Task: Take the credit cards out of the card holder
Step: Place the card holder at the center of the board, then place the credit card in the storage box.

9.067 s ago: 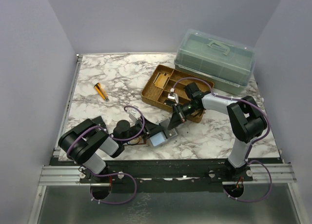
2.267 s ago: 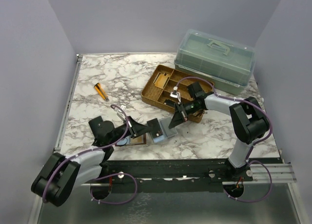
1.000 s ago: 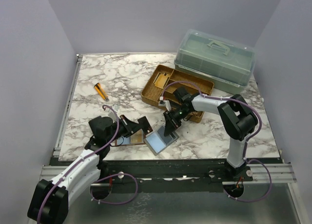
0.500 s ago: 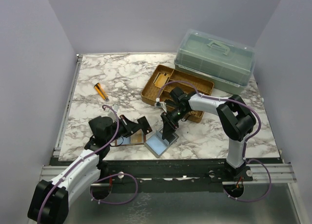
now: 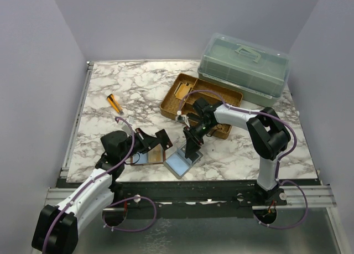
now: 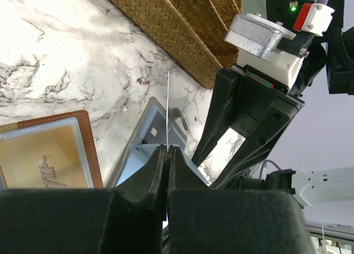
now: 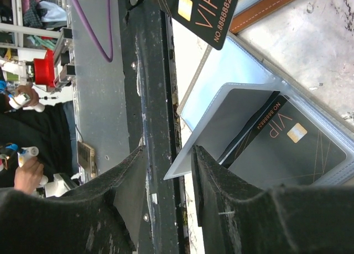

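The card holder [image 5: 177, 165] lies open at the desk's near edge, mid-way. The left hand [image 6: 167, 150] pinches one card [image 7: 204, 8] free. The right hand [image 7: 167, 151], spread, should pin the sleeve flat so the remaining card [image 7: 287, 135] slides out cleanly.

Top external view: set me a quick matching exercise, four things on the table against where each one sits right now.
1. card no. 88888826
2. blue-grey folder
3. woven tray
4. orange utility knife

A. alone on the marble, far left
B. next to the clear box
C. pinched in the left pincer
D. at the right pincer's tips

Pairs: 1-C, 2-D, 3-B, 4-A
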Controlling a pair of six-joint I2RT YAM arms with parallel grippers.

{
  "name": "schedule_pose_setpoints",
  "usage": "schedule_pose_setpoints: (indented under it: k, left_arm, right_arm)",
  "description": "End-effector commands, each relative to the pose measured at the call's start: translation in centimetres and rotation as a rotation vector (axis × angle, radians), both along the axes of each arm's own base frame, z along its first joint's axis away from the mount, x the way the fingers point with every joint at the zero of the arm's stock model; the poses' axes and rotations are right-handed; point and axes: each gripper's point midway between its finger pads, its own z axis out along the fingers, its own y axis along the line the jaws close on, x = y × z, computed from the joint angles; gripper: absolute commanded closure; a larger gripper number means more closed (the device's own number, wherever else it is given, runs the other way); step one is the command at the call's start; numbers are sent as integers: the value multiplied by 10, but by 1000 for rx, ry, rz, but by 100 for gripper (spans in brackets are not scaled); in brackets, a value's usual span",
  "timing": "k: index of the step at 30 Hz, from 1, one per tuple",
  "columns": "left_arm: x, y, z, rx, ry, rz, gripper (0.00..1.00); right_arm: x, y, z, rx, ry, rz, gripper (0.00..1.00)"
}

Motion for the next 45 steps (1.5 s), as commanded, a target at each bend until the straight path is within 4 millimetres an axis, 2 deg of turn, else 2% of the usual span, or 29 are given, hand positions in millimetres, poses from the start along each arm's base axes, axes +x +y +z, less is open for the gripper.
schedule_pose_setpoints:
  k: [1,10,16,21,25,28,29,32,35,41,45]
  left_arm:
    - [8,0,21,-12,-64,8,100]
    - [7,-1,32,-34,-99,2,100]
    - [12,-3,49,-76,-150,12,100]
    - [32,-9,75,-180,-194,46,100]
    - [53,-21,95,-259,-192,41,100]
    - [73,-31,100,-304,-151,49,100]
    - [79,-34,99,-315,-134,57,100]
    - [97,-46,94,-330,-89,89,100]
    - [110,-61,87,-331,-54,141,100]
    - [131,-100,58,-345,82,240,100]
    - [142,-120,32,-307,176,315,100]
  right_arm:
    - [2,4,14,54,4,22,56]
    - [0,5,20,82,4,38,56]
    - [12,2,33,103,-53,35,56]
    - [31,-7,55,155,-98,-4,56]
    - [32,-15,60,165,-136,-8,56]
    - [45,-27,70,176,-175,-46,56]
    - [50,-31,76,182,-187,-65,56]
    - [83,-62,90,193,-234,-200,56]
    - [100,-87,97,188,-284,-305,55]
    - [117,-124,107,199,-326,-462,54]
    - [118,-135,111,220,-333,-502,53]
